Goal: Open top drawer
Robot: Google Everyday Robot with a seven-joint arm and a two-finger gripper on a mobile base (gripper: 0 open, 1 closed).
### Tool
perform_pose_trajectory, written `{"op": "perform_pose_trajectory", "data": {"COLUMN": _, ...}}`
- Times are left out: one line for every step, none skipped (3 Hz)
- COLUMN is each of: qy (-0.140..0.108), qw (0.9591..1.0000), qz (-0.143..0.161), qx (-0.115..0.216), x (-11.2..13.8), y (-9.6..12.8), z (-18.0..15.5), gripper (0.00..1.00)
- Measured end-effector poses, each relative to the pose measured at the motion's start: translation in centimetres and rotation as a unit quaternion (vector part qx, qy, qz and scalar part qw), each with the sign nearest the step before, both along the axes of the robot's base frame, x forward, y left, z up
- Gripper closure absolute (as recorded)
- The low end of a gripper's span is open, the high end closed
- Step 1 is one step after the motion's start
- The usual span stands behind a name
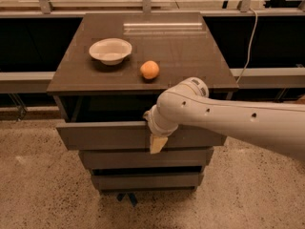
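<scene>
Listener: Where is the gripper sitting right now?

Operator: I am looking down at a dark brown cabinet [190, 56] from the front. My white arm [228, 120] is reaching in from the right. The gripper [157, 143] is hanging at the upper edge of the top drawer [100, 135], a little right of the front panel's middle. A tan tip is lying against the outside of the panel, pointing down. I cannot tell whether the gripper is spread or pressed together, because the wrist is covering most of it.

Listener: And the drawer itself?

Operator: It is standing partly out from the cabinet. A dark gap is showing between its front panel and the front edge of the cabinet top. The panel is stretching away on both sides of the gripper, and the arm is crossing over its right part. The middle drawer [119, 158] and the bottom drawer [143, 181] are sitting below it, each looking narrower than the one above.

Listener: Is anything lying on top?

Operator: A white bowl [110, 50] is resting toward the left. An orange [149, 69] is sitting to its right, not touching it, near the front edge and just behind the wrist. A speckled floor [43, 190] is spreading around the cabinet.
</scene>
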State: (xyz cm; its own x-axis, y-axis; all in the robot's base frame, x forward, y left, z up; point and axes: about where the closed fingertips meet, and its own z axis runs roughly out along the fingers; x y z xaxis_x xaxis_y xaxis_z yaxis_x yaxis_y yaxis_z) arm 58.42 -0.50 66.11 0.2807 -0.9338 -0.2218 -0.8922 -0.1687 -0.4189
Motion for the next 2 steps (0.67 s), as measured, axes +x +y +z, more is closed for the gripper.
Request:
{"op": "perform_pose_trajectory", "data": {"qy": 0.021, "qw": 0.9996, "qz": 0.020, "qx": 0.004, "x": -6.1, "y": -1.1, "z": 2.8, "gripper": 0.23}}
{"op": "perform_pose_trajectory", "data": {"qy": 0.028, "qw": 0.9989, "qz": 0.036, "qx": 0.005, "x": -12.7, "y": -2.6, "z": 7.2, "gripper": 0.06}}
